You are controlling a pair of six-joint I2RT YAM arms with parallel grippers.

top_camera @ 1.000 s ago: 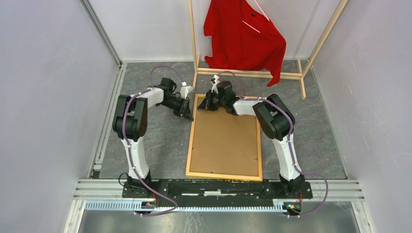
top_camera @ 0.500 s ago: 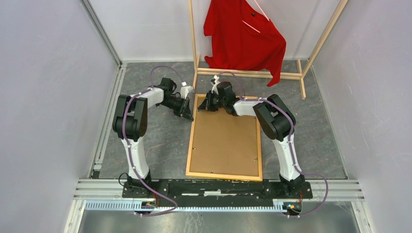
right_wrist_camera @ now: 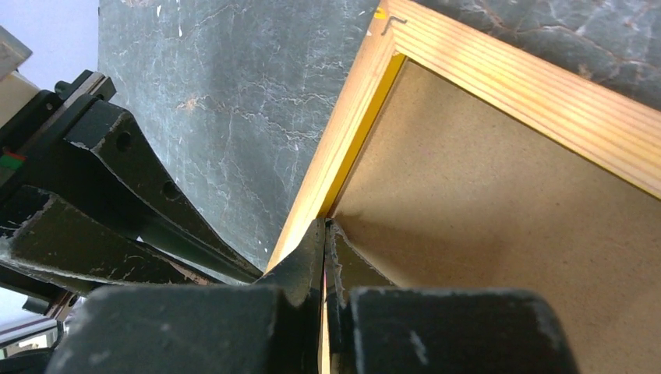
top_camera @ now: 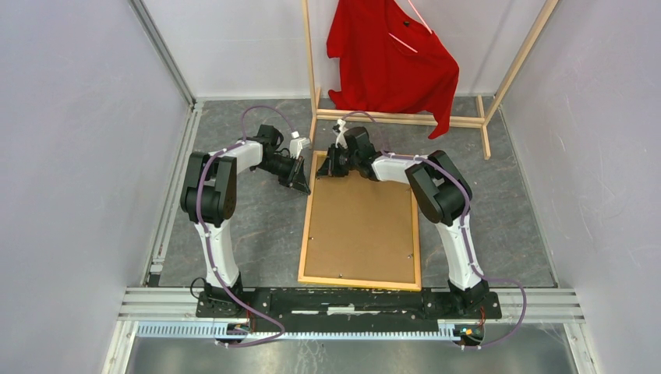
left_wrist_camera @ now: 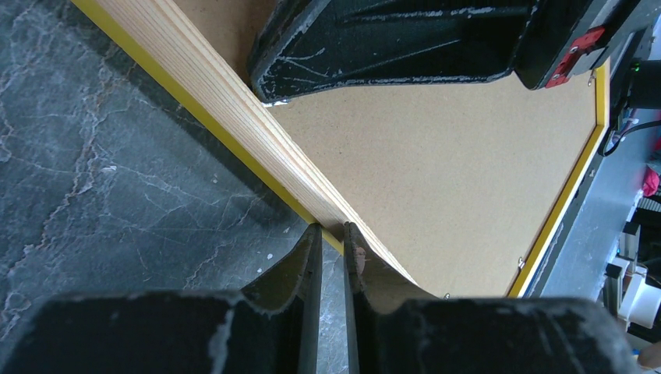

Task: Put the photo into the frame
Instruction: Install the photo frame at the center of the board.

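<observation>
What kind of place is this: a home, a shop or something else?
Probably a robot test booth: plain white panels on aluminium rails enclose the table, a left arm and a right arm are bolted to a base beam, and a wooden rack with a red shirt stands as a prop.

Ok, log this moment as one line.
frame face down, backing board in | left hand pinching left rail | right hand shut, at left rail's inner edge

Bright even light, wrist cams sharp

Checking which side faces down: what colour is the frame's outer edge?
Bright yellow on the frame, under its light wood back; clearest in left wrist view.
</observation>
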